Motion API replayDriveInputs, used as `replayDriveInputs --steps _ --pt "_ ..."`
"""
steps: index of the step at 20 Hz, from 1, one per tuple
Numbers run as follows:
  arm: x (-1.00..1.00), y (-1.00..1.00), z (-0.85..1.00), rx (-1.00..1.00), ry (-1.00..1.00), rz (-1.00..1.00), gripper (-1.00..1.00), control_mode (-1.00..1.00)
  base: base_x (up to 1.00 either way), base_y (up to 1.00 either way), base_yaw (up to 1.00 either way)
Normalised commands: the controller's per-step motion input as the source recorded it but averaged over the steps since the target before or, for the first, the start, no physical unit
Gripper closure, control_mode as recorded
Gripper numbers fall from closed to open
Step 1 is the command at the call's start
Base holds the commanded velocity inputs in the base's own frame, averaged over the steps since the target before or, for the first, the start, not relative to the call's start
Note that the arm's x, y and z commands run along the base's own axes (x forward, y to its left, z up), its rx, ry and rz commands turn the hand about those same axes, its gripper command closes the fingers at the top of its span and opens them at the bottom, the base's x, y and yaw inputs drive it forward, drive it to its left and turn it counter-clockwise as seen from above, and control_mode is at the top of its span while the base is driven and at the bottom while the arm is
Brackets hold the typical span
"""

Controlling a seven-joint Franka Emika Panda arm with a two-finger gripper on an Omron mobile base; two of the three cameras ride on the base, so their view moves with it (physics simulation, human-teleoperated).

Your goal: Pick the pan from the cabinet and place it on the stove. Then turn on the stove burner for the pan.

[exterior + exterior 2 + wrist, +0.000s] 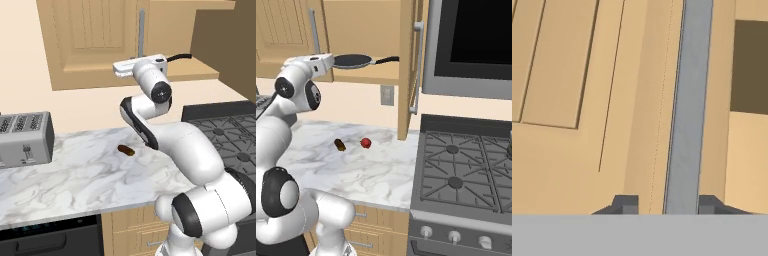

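The pan (353, 61) lies flat on the shelf of the open cabinet (363, 30), its long black handle pointing right; that handle tip (180, 57) pokes out beside my hand in the left base view. My gripper (668, 202) is raised to the closed left cabinet door (90, 40). Its fingertips (628, 204) stand either side of that door's vertical grey bar handle (687, 100), open around its lower end. The stove (466, 175), with something standing on the grates at the right edge of view, is to the right, below the cabinet.
The right cabinet door (406, 75) stands open, edge-on over the counter. A toaster (25, 137) sits at the counter's left. A small brown thing (340, 145) and a red one (365, 143) lie on the marble. Stove knobs (454, 236) line the silver front; a microwave (476, 40) hangs above.
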Motion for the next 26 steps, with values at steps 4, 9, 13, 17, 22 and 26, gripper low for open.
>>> replayDriveInputs --steps 4,9,13,17,22,26 --pt "-0.41 0.45 0.00 0.00 0.00 0.04 1.00 -1.00 0.00 0.00 0.00" --pt "-0.49 0.52 0.00 0.00 0.00 0.01 1.00 -1.00 0.00 0.00 0.00" --pt "-0.52 0.55 0.00 0.00 0.00 0.00 1.00 -1.00 0.00 0.00 0.00" --pt "-0.53 0.58 0.00 0.00 0.00 0.00 1.00 -1.00 0.00 0.00 0.00" --pt "-0.54 0.67 0.00 0.00 0.00 0.00 1.00 -1.00 0.00 0.00 0.00" --pt "-0.50 0.67 0.00 0.00 0.00 0.00 1.00 -1.00 0.00 0.00 0.00"
